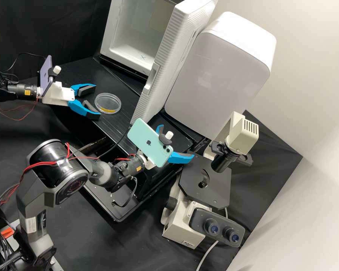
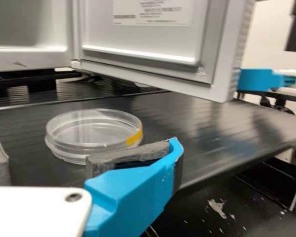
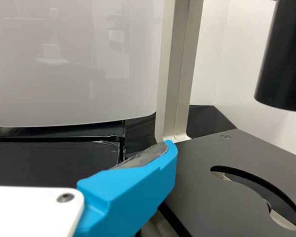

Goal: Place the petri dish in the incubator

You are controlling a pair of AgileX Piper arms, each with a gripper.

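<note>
Dish (image 1: 107, 103) lies flat with its lid on, on the ribbed black tray (image 1: 118, 122) outside the incubator (image 1: 118, 26), in front of its open chamber and just beside the swung-out door (image 1: 169, 56). A yellow mark shows on the dish's side wall. My left gripper (image 1: 96, 102) is level with the dish, its fingers spread wide and holding nothing. The tips sit just short of the dish, one to each side of its near edge, and I cannot tell whether the nearer pad touches it. My right gripper (image 1: 177, 142) is well apart from the dish, past the door's outer edge, over a corner of the microscope (image 1: 192, 222) stage (image 1: 211, 188), beside a white box (image 1: 222, 71). Its fingers are wide too, with nothing between them.
</note>
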